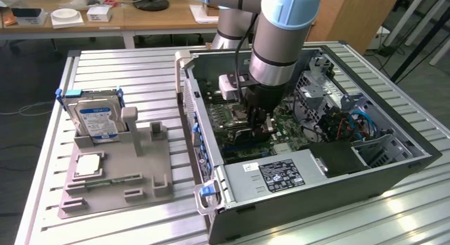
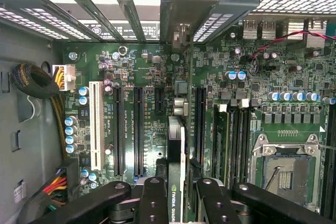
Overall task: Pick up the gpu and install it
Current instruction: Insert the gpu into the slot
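My gripper (image 1: pixel 257 123) reaches down into the open computer case (image 1: pixel 365 174), just over the green motherboard (image 1: pixel 285 130). In the wrist view the gripper (image 2: pixel 176 195) is shut on the gpu (image 2: pixel 176 156). The card is held edge-on, thin and dark, with a green-lettered label between my black fingers (image 2: pixel 152 200). It stands upright over the motherboard (image 2: pixel 147 66), in the gap between the black expansion slots (image 2: pixel 138 129) and another long black slot (image 2: pixel 200 124). Its far end points at the rear bracket openings (image 2: pixel 181 32). I cannot tell whether its edge touches a slot.
A grey fixture (image 1: pixel 116 195) at the exterior view's left holds the silver hard drive (image 1: pixel 98 121), a processor chip (image 1: pixel 88 165) and a narrow green memory stick (image 1: pixel 105 180). Inside the case are the power supply (image 1: pixel 281 174), drive cages (image 1: pixel 327 89), a white slot (image 2: pixel 95 124), the processor socket (image 2: pixel 286 166) and cable bundles (image 2: pixel 39 82).
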